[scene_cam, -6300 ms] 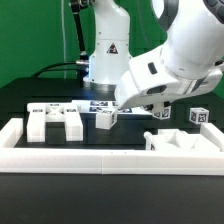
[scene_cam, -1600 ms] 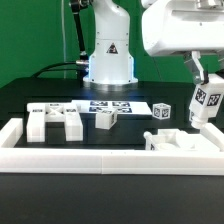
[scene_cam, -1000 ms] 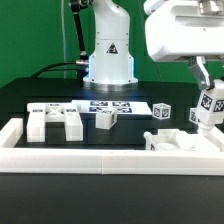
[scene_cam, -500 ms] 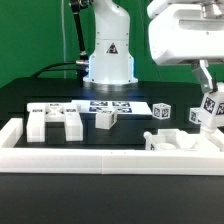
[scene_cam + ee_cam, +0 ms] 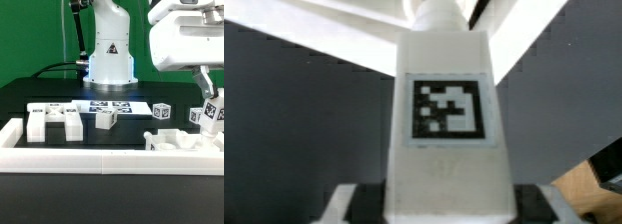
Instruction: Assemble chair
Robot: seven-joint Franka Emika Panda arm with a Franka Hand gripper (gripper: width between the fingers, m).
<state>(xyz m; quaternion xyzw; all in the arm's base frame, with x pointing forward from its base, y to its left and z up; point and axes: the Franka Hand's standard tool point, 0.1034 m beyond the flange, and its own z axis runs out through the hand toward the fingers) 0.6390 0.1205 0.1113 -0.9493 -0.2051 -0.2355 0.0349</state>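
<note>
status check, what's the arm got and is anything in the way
Gripper shut on tagged white post. Post low over blocky chair part at the exterior view's right, contact unclear. Nothing seen in the way.

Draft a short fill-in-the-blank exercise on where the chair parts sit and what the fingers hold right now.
1. The fingers hold the white post at the exterior view's ____ edge.
2. In the wrist view, the post shows a black-and-white square ____.
3. The wide blocky piece rests toward the exterior view's ____ side.
4. The marker board lies on the ____ table.
Missing words: right; tag; left; black.
</note>
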